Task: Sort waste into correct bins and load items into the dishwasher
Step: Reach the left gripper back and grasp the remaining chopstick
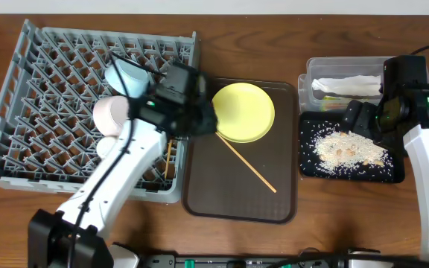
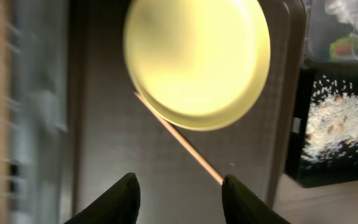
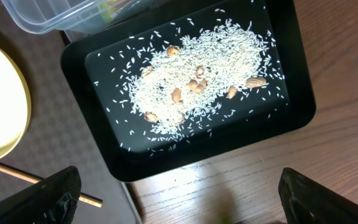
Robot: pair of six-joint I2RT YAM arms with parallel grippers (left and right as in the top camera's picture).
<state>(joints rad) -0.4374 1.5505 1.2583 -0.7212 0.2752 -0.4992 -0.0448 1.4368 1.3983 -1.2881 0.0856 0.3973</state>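
Chopstick [image 2: 179, 140] is the piece in play: it lies diagonally on the brown serving tray [image 2: 104, 143], right ahead of the left gripper [image 2: 182, 198]. Its near end sits almost between the fingertips. That gripper's jaws are spread with nothing in them, probably so they can straddle such a thin stick and pinch it off the flat surface. The stick's far end runs up to the rim of the yellow plate [image 2: 197, 59]; whether it tucks under is hard to tell. The plate sits just beyond, not racked yet. Off to that gripper's left is the dishwasher rack [image 1: 43, 104], already holding the blue bowl [image 1: 125, 74].

The right gripper [image 3: 194, 208] hangs wide open and empty. The black tray [image 3: 229, 152] is directly ahead of it, with the rice scraps [image 3: 197, 81] piled inside, so food waste looks sorted. Beyond that, the clear tub [image 3: 42, 15] holds the napkin [image 1: 345, 83] and green wrapper [image 2: 350, 45].
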